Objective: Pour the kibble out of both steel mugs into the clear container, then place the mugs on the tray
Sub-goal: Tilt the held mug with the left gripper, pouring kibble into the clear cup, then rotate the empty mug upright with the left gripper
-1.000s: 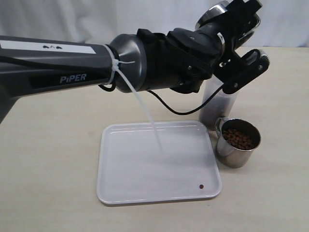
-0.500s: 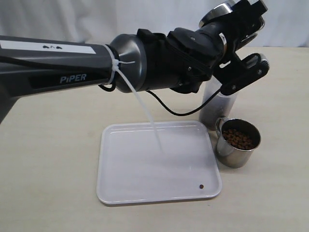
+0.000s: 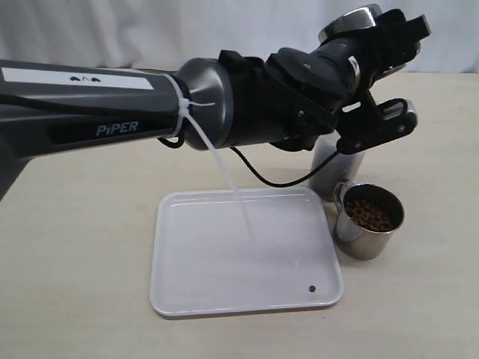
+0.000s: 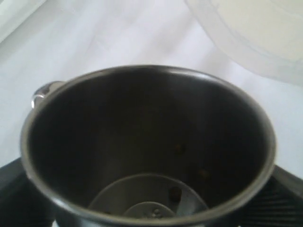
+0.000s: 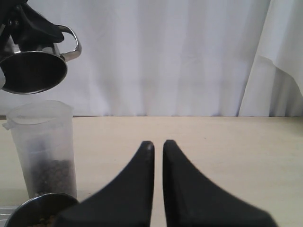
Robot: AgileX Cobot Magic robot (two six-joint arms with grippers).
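- Exterior view: we see the long dark-grey left arm reaching across from the left. Its left fingers are spread wide and clamped on the tipped mug, a short shiny stainless-steel cylinder held high with its base uppermost.
- Below it, partly hidden by those fingers, stands the clear container, a tall frosted translucent plastic tumbler, upright on the beige surface.
- Just beside the tumbler's foot sits the upright mug, an identical steel cylinder with a small loop handle. It holds kibble, small round dark-brown pellets.
- The tray, flat white rectangular plastic with rounded corners and a low rim, lies just beside that mug; we cannot tell whether they touch. One stray pellet lies near the tray's corner.
- Left wrist view: we look straight into the tipped mug. Its dark inside is nearly empty, with only a few specks that may be pellets.
- Right wrist view: the right fingers are closed tip to tip with nothing between them.
- Beyond them the tipped mug hangs slanted, mouth down, above the clear container without touching its rim. Dark kibble fills the tumbler's lower part.
- The upright mug shows only its rim at the picture's edge, and a white curtain hangs behind.
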